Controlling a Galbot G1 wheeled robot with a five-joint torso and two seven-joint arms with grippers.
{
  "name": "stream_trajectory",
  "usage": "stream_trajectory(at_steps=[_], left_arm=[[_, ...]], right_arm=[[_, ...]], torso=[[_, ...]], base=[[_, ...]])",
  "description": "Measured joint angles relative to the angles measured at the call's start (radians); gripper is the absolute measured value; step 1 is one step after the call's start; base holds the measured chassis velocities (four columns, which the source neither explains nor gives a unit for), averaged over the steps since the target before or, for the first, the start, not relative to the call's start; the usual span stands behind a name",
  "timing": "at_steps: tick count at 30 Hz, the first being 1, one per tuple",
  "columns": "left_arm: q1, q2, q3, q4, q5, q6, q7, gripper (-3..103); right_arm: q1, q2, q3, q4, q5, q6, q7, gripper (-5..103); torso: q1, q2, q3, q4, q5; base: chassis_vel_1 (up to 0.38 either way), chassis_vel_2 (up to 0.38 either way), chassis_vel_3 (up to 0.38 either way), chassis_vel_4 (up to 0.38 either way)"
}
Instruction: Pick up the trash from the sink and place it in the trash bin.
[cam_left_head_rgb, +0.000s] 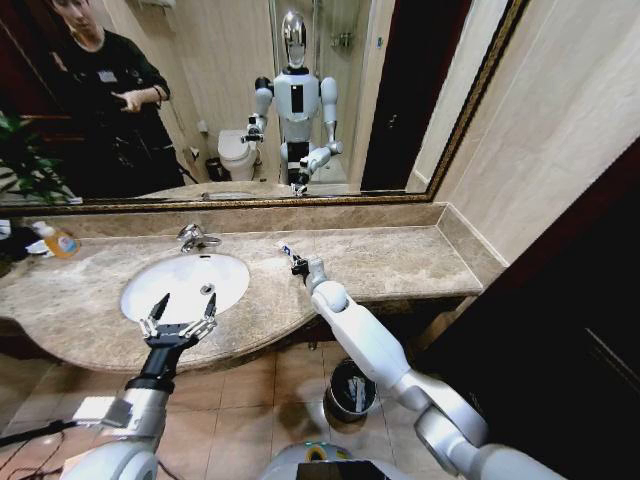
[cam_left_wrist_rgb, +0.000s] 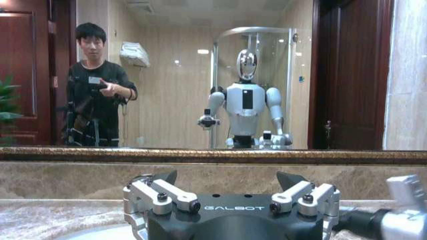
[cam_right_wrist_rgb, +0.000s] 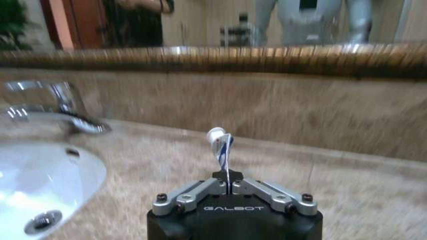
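Note:
The white oval sink (cam_left_head_rgb: 232, 274) sits in the beige marble counter, and part of its bowl (cam_right_wrist_rgb: 40, 175) appears in the right wrist view. My left gripper (cam_left_head_rgb: 180, 314) hovers over the sink's front rim, fingers spread open and nothing between them; its open fingers (cam_left_wrist_rgb: 163, 178) face the mirror. To the right of the sink, over the counter, my right gripper (cam_left_head_rgb: 299, 264) is shut on a small white tube with blue print (cam_left_head_rgb: 287, 250), a piece of the trash. The tube (cam_right_wrist_rgb: 221, 145) sticks up from the closed jaws. The black trash bin (cam_left_head_rgb: 350, 389) stands on the floor below the counter.
A chrome faucet (cam_left_head_rgb: 194, 238) rises behind the sink. An orange-and-clear soap bottle (cam_left_head_rgb: 60, 242) stands at the counter's far left. A framed mirror (cam_left_head_rgb: 250, 100) backs the counter, and a wall closes off the right side. A person is reflected in the mirror.

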Motion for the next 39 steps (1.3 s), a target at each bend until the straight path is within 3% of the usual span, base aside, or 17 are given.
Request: stream_trajectory(at_steps=[8, 11, 15, 23, 30, 33, 35, 39], left_arm=[[0.0, 0.0, 0.0, 0.0, 0.0, 0.0, 0.0, 100], [0.0, 0.0, 0.0, 0.0, 0.0, 0.0, 0.0, 100], [0.0, 0.0, 0.0, 0.0, 0.0, 0.0, 0.0, 100], [0.0, 0.0, 0.0, 0.0, 0.0, 0.0, 0.0, 100], [0.0, 0.0, 0.0, 0.0, 0.0, 0.0, 0.0, 100], [0.0, 0.0, 0.0, 0.0, 0.0, 0.0, 0.0, 100], [0.0, 0.0, 0.0, 0.0, 0.0, 0.0, 0.0, 100], [0.0, 0.0, 0.0, 0.0, 0.0, 0.0, 0.0, 100]], right_arm=[[-0.098, -0.139, 0.08, 0.216, 0.017, 0.015, -0.062, 0], [-0.224, -0.23, 0.172, 0.348, 0.032, 0.044, -0.159, 0], [-0.325, -0.279, 0.224, 0.435, 0.043, 0.068, -0.177, 0], [-0.444, -0.297, 0.344, 0.52, 0.055, 0.078, -0.154, 0], [-0.598, -0.297, 0.538, 0.583, 0.047, 0.088, -0.153, 0], [-0.719, -0.287, 0.637, 0.619, 0.048, 0.111, -0.18, 0], [-0.729, -0.285, 0.644, 0.622, 0.049, 0.114, -0.183, 0], [-0.889, -0.255, 0.729, 0.677, 0.072, 0.176, -0.274, 0]], torso=[[0.0, 0.0, 0.0, 0.0, 0.0], [0.0, 0.0, 0.0, -0.0002, 0.0001], [0.0, 0.0, 0.0, -0.0003, 0.0001], [0.0, 0.0, 0.0, 0.0, 0.0001], [0.0, 0.0, 0.0, 0.0, -0.0001], [0.0, 0.0, 0.0, -0.0003, 0.0], [0.0, 0.0, 0.0, -0.0003, 0.0002], [0.0, 0.0, 0.0, -0.0002, 0.0001]], base=[[0.0, 0.0, 0.0, 0.0], [0.0, 0.0, 0.0, 0.0], [0.0, 0.0, 0.0, 0.0], [0.0, 0.0, 0.0, 0.0], [0.0, 0.0, 0.0, 0.0], [0.0, 0.0, 0.0, 0.0], [0.0, 0.0, 0.0, 0.0], [0.0, 0.0, 0.0, 0.0]])
